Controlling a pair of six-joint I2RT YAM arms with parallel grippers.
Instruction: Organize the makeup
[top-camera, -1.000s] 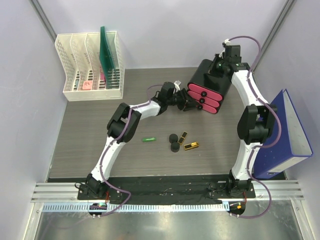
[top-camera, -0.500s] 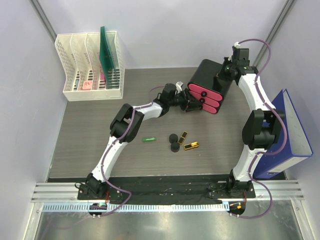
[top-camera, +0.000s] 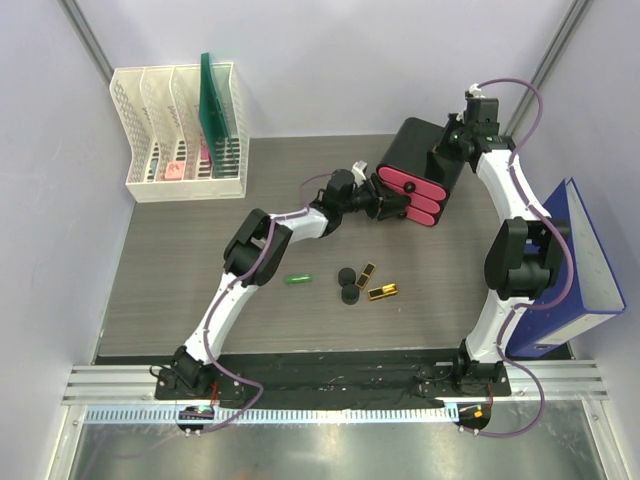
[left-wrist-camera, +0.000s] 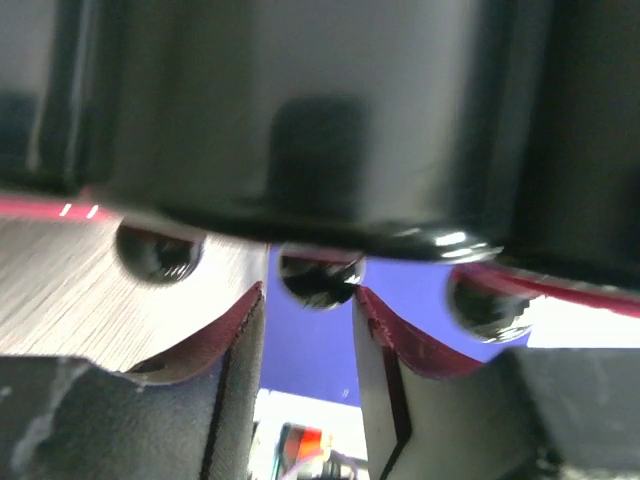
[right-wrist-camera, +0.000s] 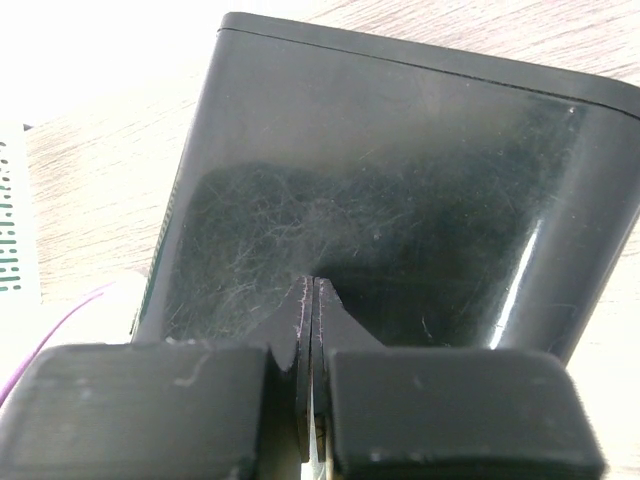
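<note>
Biggest risk is sitting w/ the black box (top-camera: 418, 148): if the L claw (left-wrist-camera: 308, 300) is tugging on a drawer while the box isn't braced, the whole box is likely sliding or tipping toward the claw instead of the drawer opening. The R claw (right-wrist-camera: 312, 288), fingers pressed together and holding nothing, is resting its tips on the box's top, so it's prob. bracing only weakly against a pull. Next, the pink drawer fronts (top-camera: 408, 192): an off-axis pull is risking a jam. Smallest, the middle knob (left-wrist-camera: 318, 278): the L claw's fingers are standing partway apart either side of it. W/ the wrist view this close and blurred, I can't tell whether they're pinching it or just bracketing it, so a slip-off is possible. The makeup is lying well apart from the L claw, behind it on the table (top-camera: 170, 290) toward the arm bases: two compacts (top-camera: 347, 275), gold-black sticks (top-camera: 368, 272) just beside them, green tube (top-camera: 298, 279) farther back, near the L arm's elbow.
</note>
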